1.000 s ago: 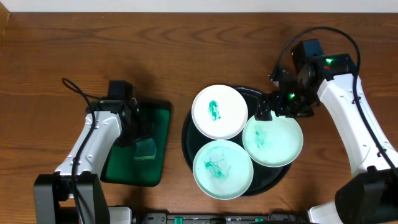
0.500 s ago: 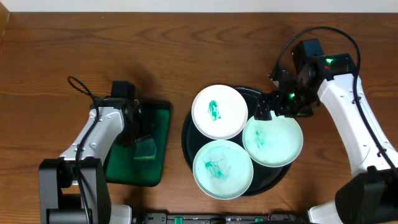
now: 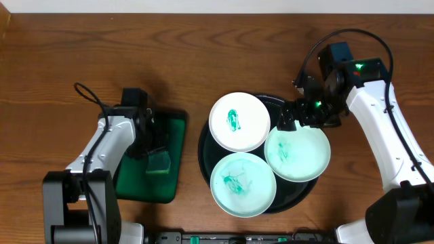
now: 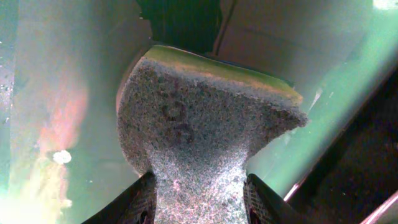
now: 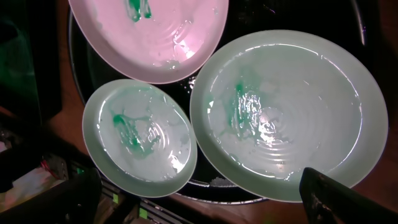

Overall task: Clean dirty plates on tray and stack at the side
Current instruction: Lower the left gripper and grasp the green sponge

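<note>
Three white plates with turquoise smears lie on the round black tray [image 3: 203, 153]: one at the back left [image 3: 239, 121], one at the front [image 3: 243, 184], one at the right [image 3: 297, 153]. My right gripper [image 3: 299, 118] hangs open over the right plate's far rim. In the right wrist view that plate [image 5: 286, 112] fills the right side, and the right gripper [image 5: 199, 199] holds nothing. My left gripper [image 3: 158, 157] is down on a green-backed sponge [image 3: 160, 163]. In the left wrist view the left gripper [image 4: 199, 208] pinches the sponge [image 4: 199, 124], and both fingers [image 4: 140, 202] press its sides.
The sponge lies in a smaller rectangular green tray [image 3: 129, 183] left of the black tray. Brown wood-grain tabletop [image 3: 203, 54] surrounds both trays. Cables loop from both arms, one at the far left [image 3: 85, 95].
The left arm shifted slightly at the green tray and its jaws narrowed on the sponge. The right arm and the plates have not moved.
</note>
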{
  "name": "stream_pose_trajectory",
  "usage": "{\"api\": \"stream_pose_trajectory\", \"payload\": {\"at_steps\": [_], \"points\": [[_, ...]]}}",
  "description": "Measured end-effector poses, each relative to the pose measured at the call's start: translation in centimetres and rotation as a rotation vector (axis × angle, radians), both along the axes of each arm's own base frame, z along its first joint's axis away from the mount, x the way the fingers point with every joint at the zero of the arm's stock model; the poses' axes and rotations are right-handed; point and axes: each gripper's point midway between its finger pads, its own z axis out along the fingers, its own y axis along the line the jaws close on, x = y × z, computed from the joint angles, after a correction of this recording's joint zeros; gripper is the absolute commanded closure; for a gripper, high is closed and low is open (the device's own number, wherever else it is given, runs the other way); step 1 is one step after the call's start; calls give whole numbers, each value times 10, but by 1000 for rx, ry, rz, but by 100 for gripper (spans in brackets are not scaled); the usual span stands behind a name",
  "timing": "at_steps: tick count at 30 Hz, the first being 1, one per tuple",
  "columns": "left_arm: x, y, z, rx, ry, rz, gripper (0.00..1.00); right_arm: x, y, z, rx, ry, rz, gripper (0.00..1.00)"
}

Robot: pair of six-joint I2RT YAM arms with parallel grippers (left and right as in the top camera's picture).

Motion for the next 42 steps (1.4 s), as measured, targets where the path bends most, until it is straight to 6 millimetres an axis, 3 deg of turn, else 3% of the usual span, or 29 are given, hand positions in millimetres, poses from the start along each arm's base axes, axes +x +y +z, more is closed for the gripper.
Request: {"api": "stream_pose_trajectory", "payload": {"at_steps": [6, 9, 33, 36, 42], "points": [[-1, 0, -6, 0, 21, -3, 66, 0, 0, 0, 0, 0, 0, 1], [-1, 0, -7, 1, 22, 0, 93, 0, 0, 0, 0, 0, 0, 1], [0, -13, 2, -79, 24, 2, 93, -2, 0, 0, 2, 8, 0, 1], [0, -10, 16, -59, -9, 13, 93, -2, 0, 0, 2, 8, 0, 1], [9, -3, 74, -21, -207, 26, 93, -2, 0, 0, 2, 8, 0, 1]]}}
